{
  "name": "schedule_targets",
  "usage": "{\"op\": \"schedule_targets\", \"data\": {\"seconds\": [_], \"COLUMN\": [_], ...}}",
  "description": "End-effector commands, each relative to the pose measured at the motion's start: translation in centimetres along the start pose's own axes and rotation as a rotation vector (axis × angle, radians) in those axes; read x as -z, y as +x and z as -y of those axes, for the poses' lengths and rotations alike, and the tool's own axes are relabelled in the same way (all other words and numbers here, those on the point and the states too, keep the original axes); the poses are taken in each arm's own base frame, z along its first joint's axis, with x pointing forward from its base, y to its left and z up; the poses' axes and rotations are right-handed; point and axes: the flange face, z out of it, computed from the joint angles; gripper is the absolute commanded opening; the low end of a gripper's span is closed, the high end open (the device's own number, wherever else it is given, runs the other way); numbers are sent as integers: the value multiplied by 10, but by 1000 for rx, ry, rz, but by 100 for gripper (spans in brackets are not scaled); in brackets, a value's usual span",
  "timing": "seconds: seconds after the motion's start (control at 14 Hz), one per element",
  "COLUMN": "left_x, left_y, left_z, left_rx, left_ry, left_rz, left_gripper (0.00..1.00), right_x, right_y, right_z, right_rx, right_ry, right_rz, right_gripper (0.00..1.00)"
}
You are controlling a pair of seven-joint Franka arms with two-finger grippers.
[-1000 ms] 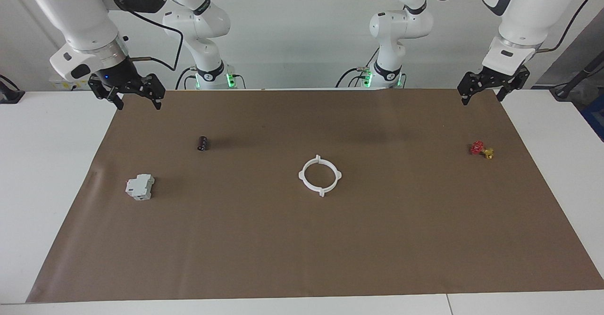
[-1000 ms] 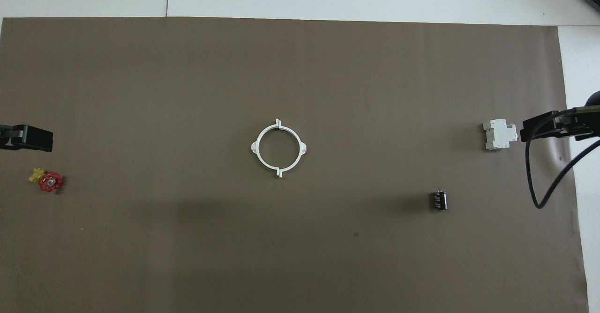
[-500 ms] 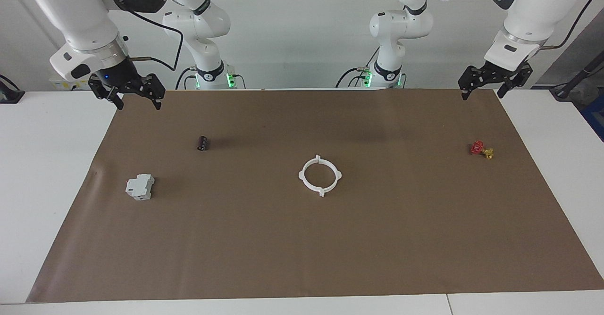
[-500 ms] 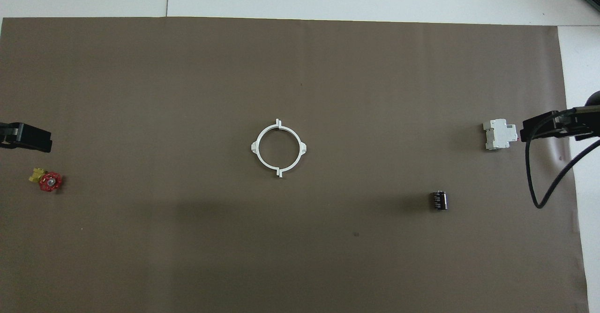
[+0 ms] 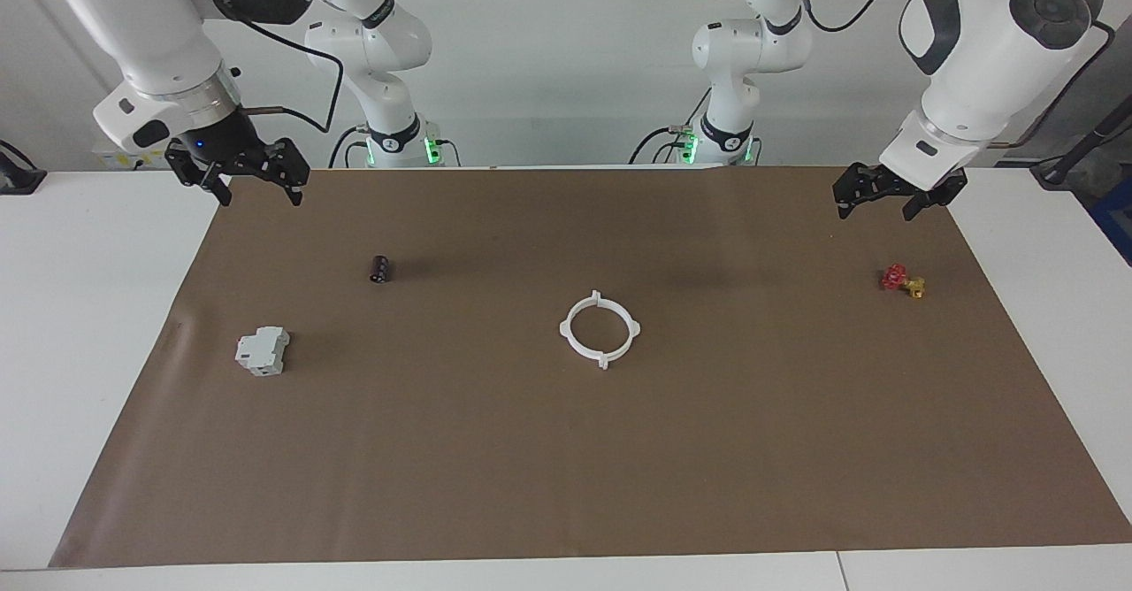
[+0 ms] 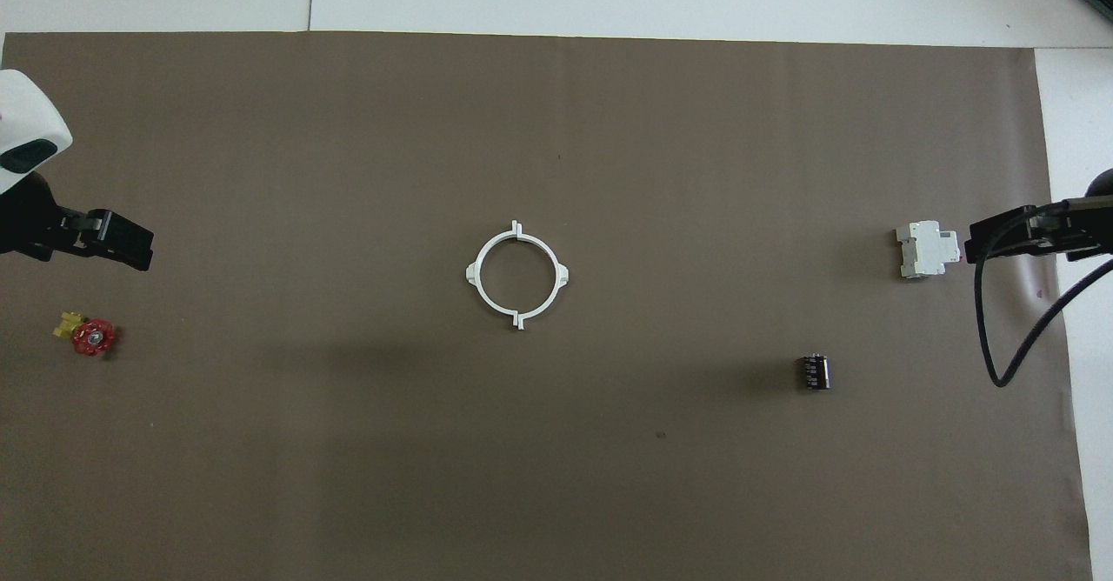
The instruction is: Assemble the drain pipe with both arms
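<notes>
- Brown paper mat covers a white table under two white arms.
- Right gripper: fingers spread, empty, raised over the mat's edge at its own end.
- Grey block and black cylinder lie near that end.
- Drain pipe: closed ring at mid-mat, untouched.
- Left gripper: fingers spread, empty, over the mat near the red-and-yellow valve.

Bright, even light falls from above. Both views are sharp, with no glare on the matte brown mat. Soft, faint shadows lie beside each small object and in broad patches under the arms.
</notes>
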Motion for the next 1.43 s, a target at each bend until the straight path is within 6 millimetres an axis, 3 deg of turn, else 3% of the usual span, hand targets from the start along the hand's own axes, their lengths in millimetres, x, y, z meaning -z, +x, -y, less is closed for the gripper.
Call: {"op": "schedule_targets", "data": {"seconds": [0.0, 0.07, 0.29, 0.71, 1.07, 1.36], "left_x": [8, 11, 25, 3, 7, 12], "left_y": [-5, -7, 10, 3, -3, 3], "left_z": [13, 15, 17, 17, 31, -20], "left_rx": [30, 32, 33, 40, 108, 85], "left_ry": [-16, -14, 4, -24, -83, -85], "left_rz": [6, -16, -179, -130, -148, -157], "left_gripper": [100, 100, 100, 100, 100, 100], "right_x": [1, 1, 1, 1, 1, 1], "right_y": [0, 0, 0, 0, 0, 0], "right_z": [1, 1, 1, 0, 1, 1], "right_rx": [-11, -12, -12, -12, -12, -11], "right_ry": [17, 17, 17, 17, 18, 18], "right_rz": [-7, -7, -7, -7, -7, -7], "right_gripper": [100, 100, 100, 100, 100, 100]}}
